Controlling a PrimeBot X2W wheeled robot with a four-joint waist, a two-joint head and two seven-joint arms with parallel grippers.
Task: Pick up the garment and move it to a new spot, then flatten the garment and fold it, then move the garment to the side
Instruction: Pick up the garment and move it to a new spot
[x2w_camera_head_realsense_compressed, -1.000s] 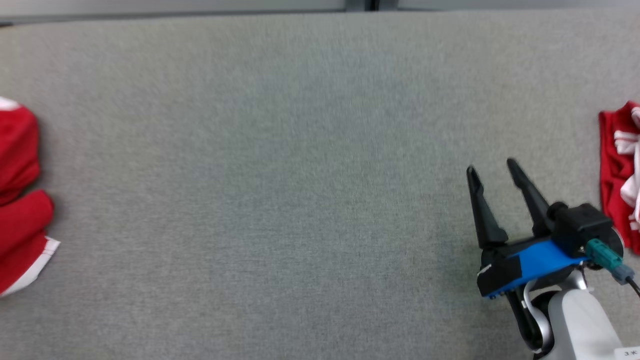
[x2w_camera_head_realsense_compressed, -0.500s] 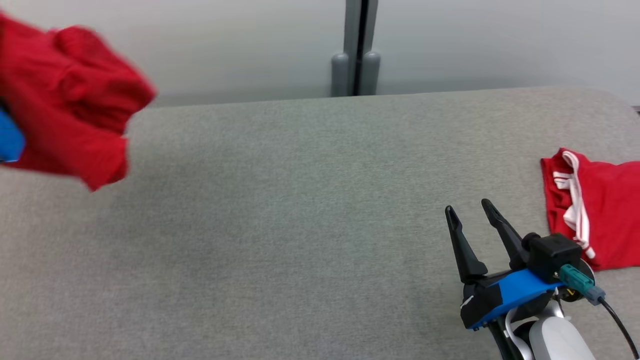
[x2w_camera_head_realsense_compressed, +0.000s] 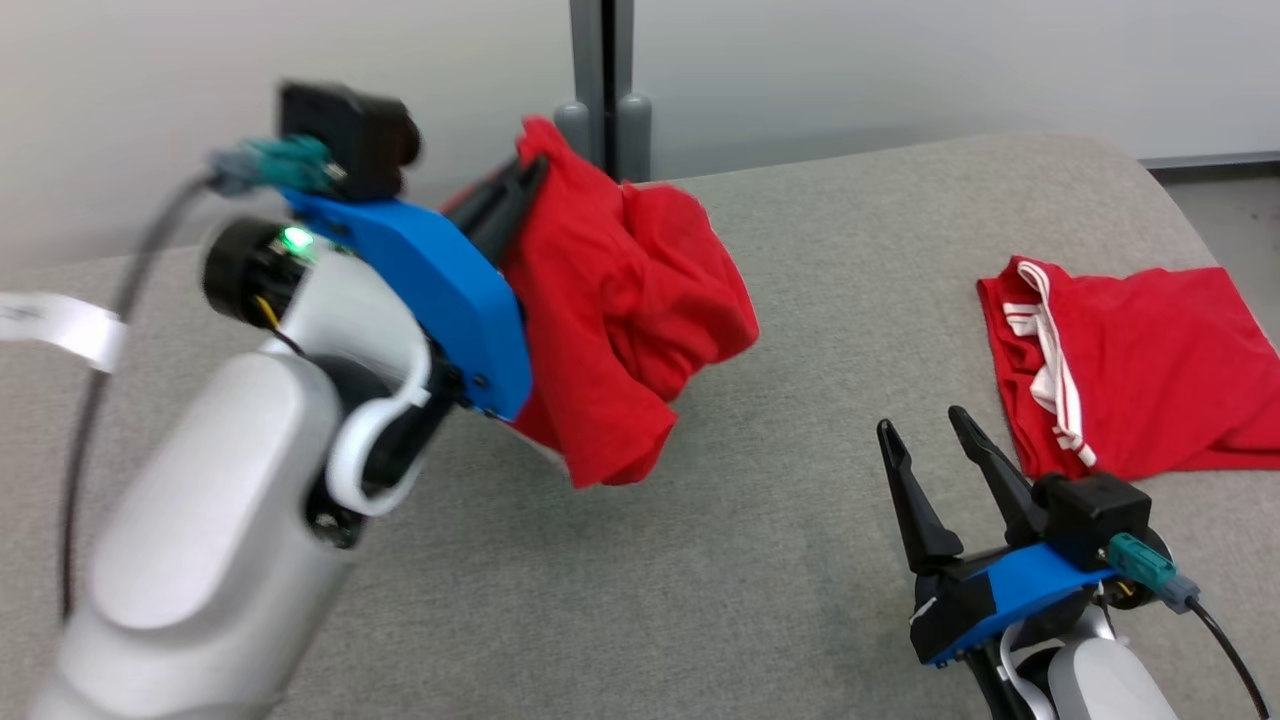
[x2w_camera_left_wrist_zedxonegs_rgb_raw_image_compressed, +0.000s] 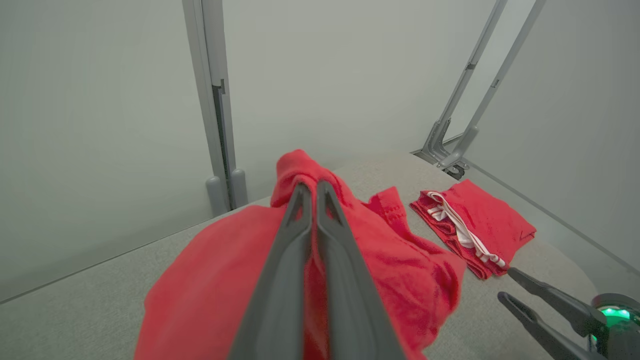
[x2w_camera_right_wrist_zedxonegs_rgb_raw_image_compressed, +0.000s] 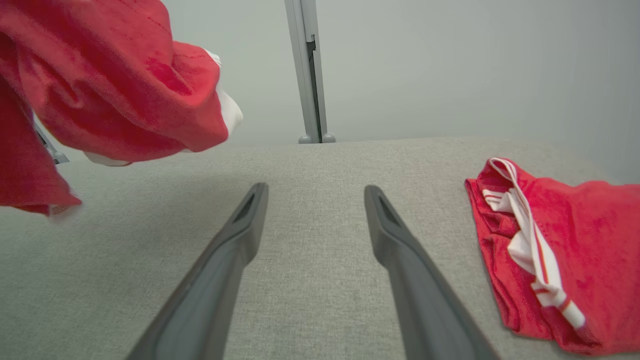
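A crumpled red garment (x2w_camera_head_realsense_compressed: 620, 310) hangs in the air above the grey table (x2w_camera_head_realsense_compressed: 760, 560), bunched and drooping. My left gripper (x2w_camera_head_realsense_compressed: 525, 180) is shut on its upper edge; in the left wrist view the two fingers (x2w_camera_left_wrist_zedxonegs_rgb_raw_image_compressed: 295, 235) lie pressed together with the red garment (x2w_camera_left_wrist_zedxonegs_rgb_raw_image_compressed: 390, 255) draped around them. In the right wrist view the same garment (x2w_camera_right_wrist_zedxonegs_rgb_raw_image_compressed: 115, 85) hangs at the upper left, a white trim showing. My right gripper (x2w_camera_head_realsense_compressed: 925, 425) stands open low at the right, just above the table, nothing between its fingers (x2w_camera_right_wrist_zedxonegs_rgb_raw_image_compressed: 240, 225).
A second red garment (x2w_camera_head_realsense_compressed: 1130, 370) with white striped trim lies folded on the table at the right, also seen from the wrists (x2w_camera_left_wrist_zedxonegs_rgb_raw_image_compressed: 475, 227) (x2w_camera_right_wrist_zedxonegs_rgb_raw_image_compressed: 555, 250). A grey post (x2w_camera_head_realsense_compressed: 600, 70) stands against the wall behind the table. The table's rounded far right corner lies near that folded piece.
The head camera has swung and tilted up. My left arm has lifted the red garment off the table's left and carried it rightward into view. The right gripper stays open.
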